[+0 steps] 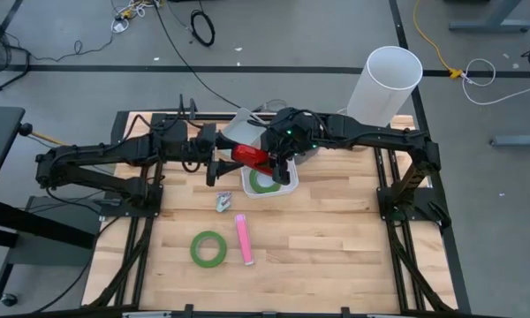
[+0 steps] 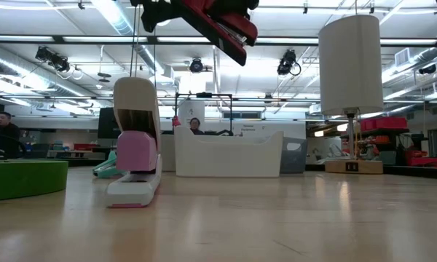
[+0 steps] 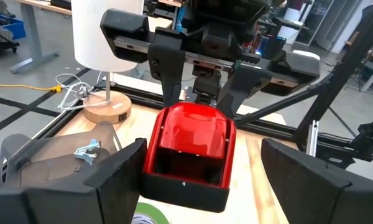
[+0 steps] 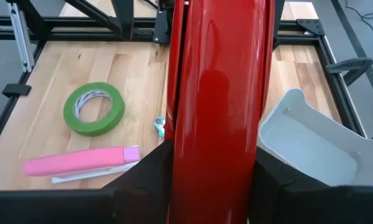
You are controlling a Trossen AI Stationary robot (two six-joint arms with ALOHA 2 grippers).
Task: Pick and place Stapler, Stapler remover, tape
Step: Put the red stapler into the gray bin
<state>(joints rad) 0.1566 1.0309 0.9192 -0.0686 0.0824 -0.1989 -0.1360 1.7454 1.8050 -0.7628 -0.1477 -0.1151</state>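
A red stapler [image 1: 247, 156] with a black base is held in the air between my two grippers, over the left edge of a white tray [image 1: 289, 185]. My right gripper [image 1: 276, 161] is shut on it. My left gripper [image 1: 219, 168] is open, and its fingers [image 3: 112, 177] stand on either side of the stapler's near end [image 3: 193, 149]. One green tape roll [image 1: 265, 181] lies in the tray. Another green tape roll [image 1: 208, 249], a pink stapler [image 1: 245, 238] and a small staple remover [image 1: 223, 202] lie on the table. The red tape is out of view. My right gripper pinches the red stapler's two long sides [image 4: 193, 149] between its two fingers [image 3: 168, 74], at the end toward the table's right. The fingers come slanting down from the right and lie along the stapler. The stapler is lifted clear and tilted, high above the table [image 2: 226, 22].
A grey tray [image 1: 240, 130] holding a small bluish metal piece [image 3: 87, 149] stands behind the white tray. A white lamp with a cylindrical shade [image 1: 384, 84] stands at the back right. Bare wood lies at the front right [image 1: 353, 256]. People show in the room behind the table.
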